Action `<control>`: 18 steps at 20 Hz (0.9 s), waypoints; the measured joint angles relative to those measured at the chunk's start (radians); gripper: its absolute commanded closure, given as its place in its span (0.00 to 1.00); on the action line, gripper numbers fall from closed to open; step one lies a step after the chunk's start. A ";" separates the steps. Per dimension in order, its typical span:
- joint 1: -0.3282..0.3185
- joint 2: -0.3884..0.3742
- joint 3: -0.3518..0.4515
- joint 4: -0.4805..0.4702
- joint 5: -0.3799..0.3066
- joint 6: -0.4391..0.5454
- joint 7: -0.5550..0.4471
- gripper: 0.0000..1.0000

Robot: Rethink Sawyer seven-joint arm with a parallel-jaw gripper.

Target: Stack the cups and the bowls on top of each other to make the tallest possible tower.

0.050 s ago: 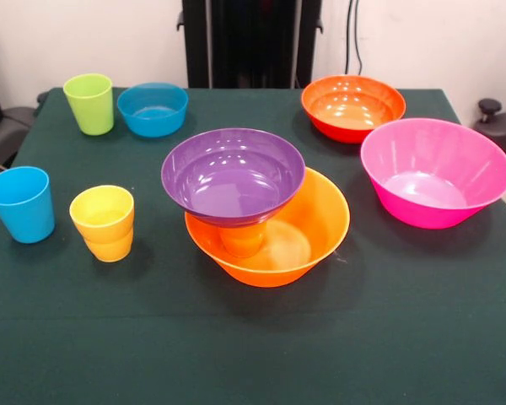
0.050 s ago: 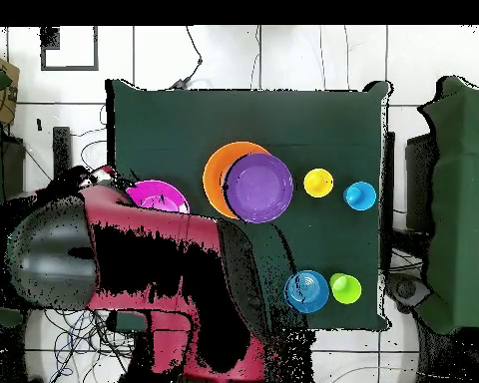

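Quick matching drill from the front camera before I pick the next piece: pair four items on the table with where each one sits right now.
Items:
1. purple bowl
2. yellow cup
3. lime green cup
4. pink bowl

Places:
A. alone on the cloth, beside the red-orange bowl
B. next to the small blue bowl
C. perched on the orange cup inside the wide orange bowl
D. on the cloth, between the blue cup and the tower

Pairs: 1-C, 2-D, 3-B, 4-A
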 measured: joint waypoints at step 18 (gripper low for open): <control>0.142 -0.247 -0.104 0.096 0.007 0.141 0.013 0.00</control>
